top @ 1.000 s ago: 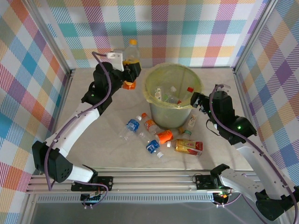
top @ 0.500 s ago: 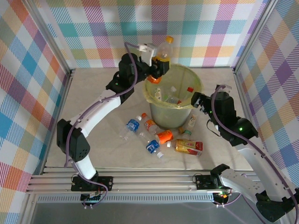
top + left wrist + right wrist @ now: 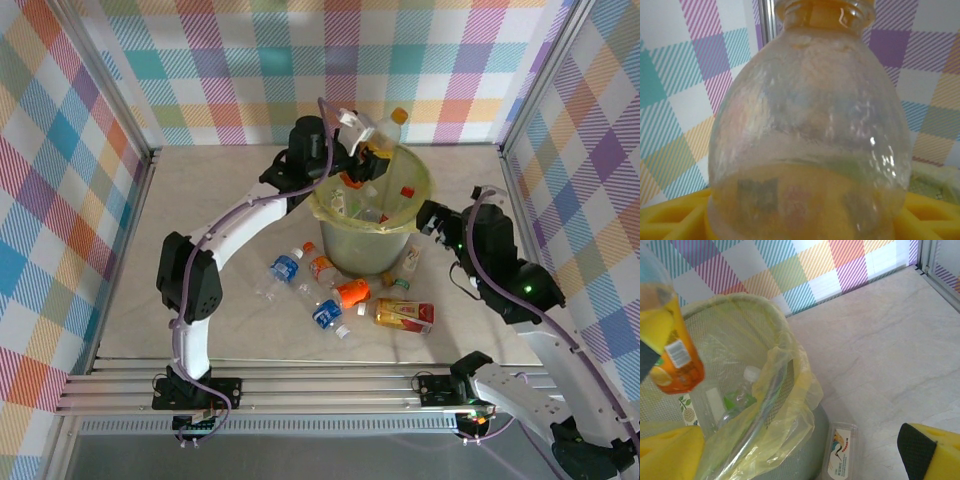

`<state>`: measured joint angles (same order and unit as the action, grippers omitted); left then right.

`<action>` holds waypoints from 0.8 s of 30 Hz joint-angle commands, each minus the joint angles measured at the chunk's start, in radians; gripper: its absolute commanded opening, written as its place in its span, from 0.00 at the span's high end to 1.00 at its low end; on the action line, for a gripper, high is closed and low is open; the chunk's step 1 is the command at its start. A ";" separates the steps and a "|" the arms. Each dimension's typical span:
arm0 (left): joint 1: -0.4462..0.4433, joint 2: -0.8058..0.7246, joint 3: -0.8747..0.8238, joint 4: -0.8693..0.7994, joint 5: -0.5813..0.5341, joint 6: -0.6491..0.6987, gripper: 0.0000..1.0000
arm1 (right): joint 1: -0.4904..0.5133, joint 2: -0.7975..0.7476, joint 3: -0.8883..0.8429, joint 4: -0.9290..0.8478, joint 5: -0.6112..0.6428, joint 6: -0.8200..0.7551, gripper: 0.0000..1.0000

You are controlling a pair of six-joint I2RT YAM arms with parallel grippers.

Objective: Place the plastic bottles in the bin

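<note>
The left claw (image 3: 368, 158) is clamped on a clear plastic bottle with an orange-yellow cap and an orange label (image 3: 382, 138). It holds the bottle in the air over the far left part of the mouth of the round translucent pale-green bin with a yellowish bag liner (image 3: 372, 252). The bottle is tilted, its cap pointing up toward the checked back wall (image 3: 440, 60) and its orange lower end just above the liner's rim. In the left wrist view the bottle's rounded clear shoulder rises between the yellow pads (image 3: 670, 220). They appear to press it from both sides, though the contact itself is hard to make out through the plastic. The right claw (image 3: 430, 215) hangs just beside the bin's right wall, outside the rim, and its yellow pads (image 3: 670, 452) stand wide apart with nothing between them. Inside the bin lie several bottles, among them a white-capped bottle (image 3: 751, 373) and a red-capped bottle (image 3: 406, 192). More bottles lie on the pale stone-patterned bench (image 3: 200, 250) in front of the bin: a blue-labelled clear bottle (image 3: 285, 269), an orange-labelled bottle (image 3: 321, 268), a second blue-labelled bottle (image 3: 327, 314), a crushed orange bottle (image 3: 352, 292) and a flat red-and-yellow bottle (image 3: 404, 315). A flat clear bottle with a printed label (image 3: 842, 452) lies close against the bin's foot.
</note>
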<state>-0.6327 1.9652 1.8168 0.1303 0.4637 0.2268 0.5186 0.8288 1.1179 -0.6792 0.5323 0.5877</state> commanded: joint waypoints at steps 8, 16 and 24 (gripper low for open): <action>-0.012 0.043 0.088 -0.121 0.057 0.165 0.23 | 0.003 -0.018 -0.012 -0.026 0.030 0.005 0.00; -0.016 0.020 0.088 -0.172 0.075 0.184 0.20 | 0.003 -0.014 -0.013 -0.036 0.033 0.010 0.00; -0.036 -0.087 0.014 -0.148 0.005 0.160 0.17 | 0.003 -0.005 -0.012 -0.108 0.064 0.054 0.00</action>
<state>-0.6456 1.9869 1.8565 -0.0498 0.4938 0.3862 0.5186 0.8234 1.1122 -0.7395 0.5617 0.6037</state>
